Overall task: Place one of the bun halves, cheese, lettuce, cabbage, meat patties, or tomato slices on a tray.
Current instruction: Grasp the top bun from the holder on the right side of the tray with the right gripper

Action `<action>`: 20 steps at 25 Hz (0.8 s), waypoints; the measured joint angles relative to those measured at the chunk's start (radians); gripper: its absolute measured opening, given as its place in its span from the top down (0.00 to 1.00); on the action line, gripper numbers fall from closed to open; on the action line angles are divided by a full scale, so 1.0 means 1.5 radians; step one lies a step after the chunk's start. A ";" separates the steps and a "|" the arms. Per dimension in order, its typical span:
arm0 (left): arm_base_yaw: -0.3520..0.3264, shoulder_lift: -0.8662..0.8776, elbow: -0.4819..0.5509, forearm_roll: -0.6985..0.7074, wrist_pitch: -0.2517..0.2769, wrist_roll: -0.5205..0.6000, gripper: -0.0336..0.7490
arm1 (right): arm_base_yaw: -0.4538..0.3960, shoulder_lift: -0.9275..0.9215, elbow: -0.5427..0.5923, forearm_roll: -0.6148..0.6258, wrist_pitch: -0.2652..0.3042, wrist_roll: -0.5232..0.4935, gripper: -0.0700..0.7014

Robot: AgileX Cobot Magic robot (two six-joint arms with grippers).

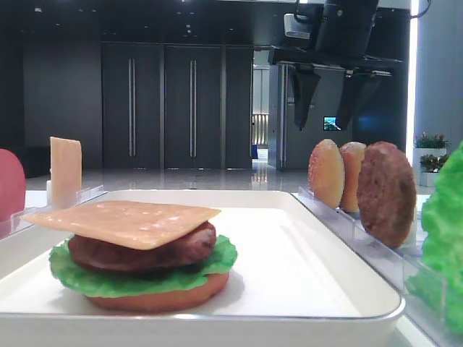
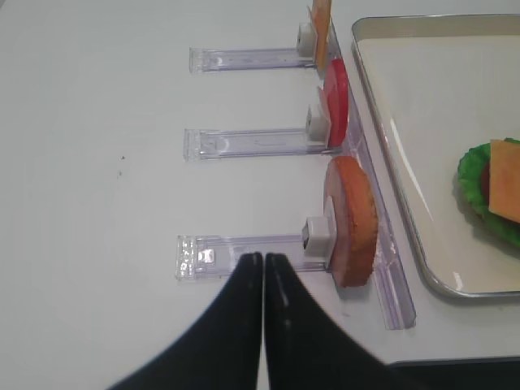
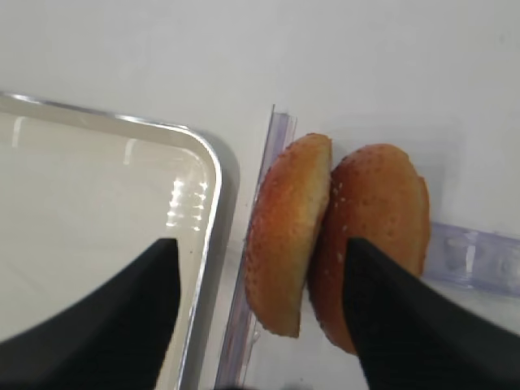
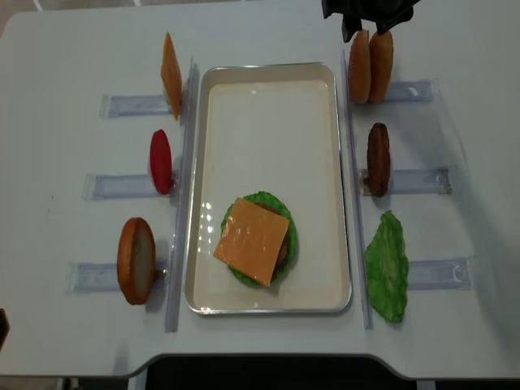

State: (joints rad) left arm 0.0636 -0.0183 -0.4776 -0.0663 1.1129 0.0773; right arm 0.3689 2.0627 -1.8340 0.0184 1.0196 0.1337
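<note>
My right gripper (image 3: 260,244) hangs open above two domed bun halves (image 3: 288,236) (image 3: 378,236) standing on edge in a clear rack, its fingers (image 3: 122,317) apart on either side and holding nothing. It is at the table's far right (image 4: 370,20). On the white tray (image 4: 268,97) lies a stack of flat bun, lettuce (image 4: 280,207), meat patty and cheese (image 4: 252,240). My left gripper (image 2: 264,258) is shut and empty beside a flat bottom bun (image 2: 353,219). A tomato slice (image 2: 335,101) and a cheese slice (image 2: 321,32) stand beyond it. No cabbage shows.
Clear slotted racks (image 4: 410,183) flank the tray on both sides. The right racks hold a standing meat patty (image 4: 378,158) and a loose lettuce leaf (image 4: 386,264). The tray's far half (image 4: 268,122) is bare white.
</note>
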 joint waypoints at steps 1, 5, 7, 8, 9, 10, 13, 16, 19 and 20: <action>0.000 0.000 0.000 0.000 0.000 0.000 0.97 | 0.000 0.002 0.000 0.000 -0.001 0.000 0.37; 0.000 0.000 0.000 0.000 0.000 0.000 0.97 | 0.000 0.004 0.000 0.000 -0.013 0.000 0.37; 0.000 0.000 0.000 0.000 0.000 0.000 0.97 | 0.000 0.004 0.000 0.000 -0.017 0.000 0.37; 0.000 0.000 0.000 0.000 0.000 0.000 0.97 | 0.000 0.004 0.000 0.000 -0.018 0.000 0.37; 0.000 0.000 0.000 0.000 0.000 0.000 0.97 | 0.000 0.005 0.000 0.000 -0.020 0.000 0.37; 0.000 0.000 0.000 0.000 0.000 0.000 0.97 | 0.000 0.005 0.000 0.000 -0.021 0.000 0.37; 0.000 0.000 0.000 0.000 0.000 0.000 0.97 | 0.000 0.011 0.000 0.000 -0.021 0.000 0.37; 0.000 0.000 0.000 0.000 0.000 0.000 0.97 | 0.000 0.017 0.000 0.001 -0.021 0.000 0.37; 0.000 0.000 0.000 0.000 0.000 -0.005 0.97 | 0.000 0.017 0.000 -0.003 -0.023 0.000 0.37; 0.000 0.000 0.000 0.000 0.000 -0.006 0.97 | 0.000 0.017 0.000 -0.004 -0.023 0.000 0.37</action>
State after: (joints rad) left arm 0.0636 -0.0183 -0.4776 -0.0663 1.1129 0.0687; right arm 0.3689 2.0887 -1.8344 0.0128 0.9844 0.1337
